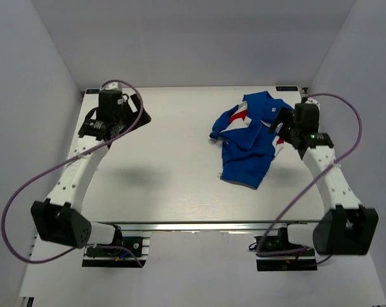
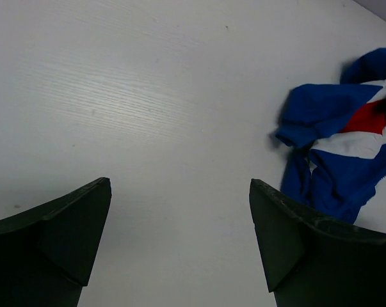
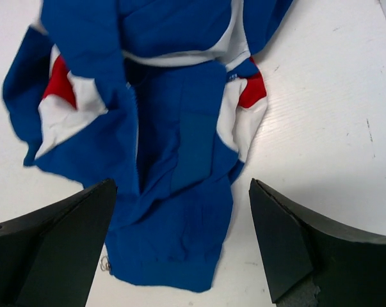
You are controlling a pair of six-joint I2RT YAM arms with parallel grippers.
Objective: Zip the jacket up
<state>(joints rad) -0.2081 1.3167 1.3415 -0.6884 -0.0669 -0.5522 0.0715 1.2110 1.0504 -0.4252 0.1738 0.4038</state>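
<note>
Loosely crumpled, the jacket (image 1: 250, 137) — blue, red-and-white panels — lies unzipped.

Desk: a white, faintly wood-grained flat desk (image 2: 148, 96) fills most of the view, with a few small dark specks on it.
End effector: the left end effector (image 2: 180, 192) shows two dark wedge-shaped fingers (image 2: 64, 236) at the near edge. They are spread wide, with only bare desk between them.
Jacket: a crumpled royal-blue fabric jacket (image 2: 346, 147) with red and white panels lies on the desk at the right, cut off by the frame edge. Its near part disappears behind the right finger.
</note>
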